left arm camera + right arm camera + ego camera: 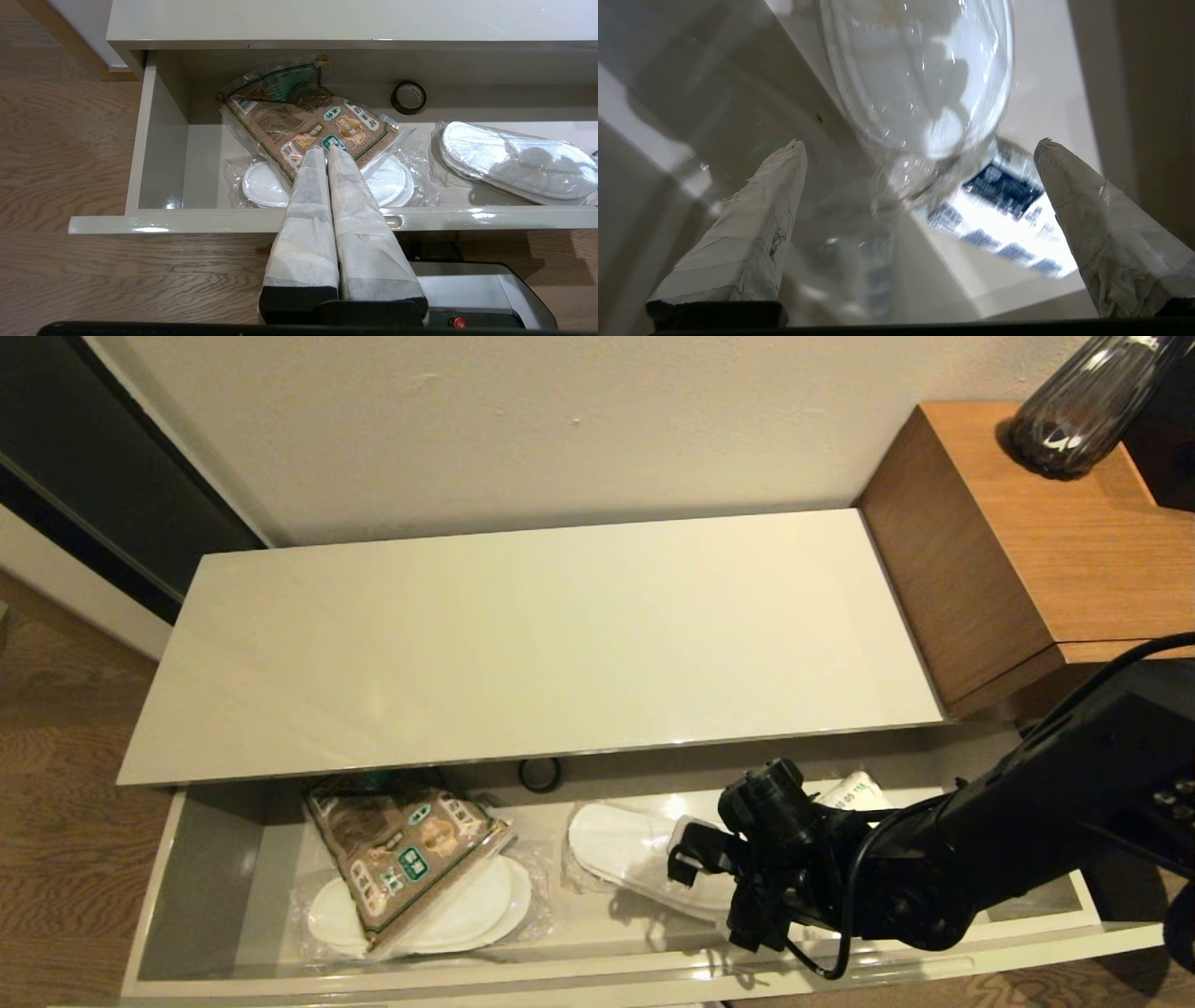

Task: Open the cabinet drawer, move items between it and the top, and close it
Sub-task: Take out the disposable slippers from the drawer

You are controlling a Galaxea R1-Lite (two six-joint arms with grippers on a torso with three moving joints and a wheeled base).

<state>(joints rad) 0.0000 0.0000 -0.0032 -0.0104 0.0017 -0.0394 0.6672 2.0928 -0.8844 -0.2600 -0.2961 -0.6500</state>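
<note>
The cabinet drawer (201, 859) stands pulled out below the bare beige top (541, 635). Inside lie a brown-and-green snack bag (401, 854) resting on one wrapped pair of white slippers (467, 910), a black tape roll (541, 774) at the back, a second wrapped pair of slippers (625, 854), and a white tissue pack (854, 795) with blue print. My right gripper (695, 873) reaches down into the drawer's right part, open, with the tissue pack (1008, 219) and the slipper's end (920, 84) between its fingers (770, 219), touching neither. My left gripper (325, 149) is shut and empty in front of the drawer's front (187, 219).
A taller brown wooden side table (1027, 551) with a dark ribbed vase (1083, 401) stands right of the cabinet, close to my right arm. A wall runs behind the cabinet. Wooden floor (56, 728) lies to the left and in front.
</note>
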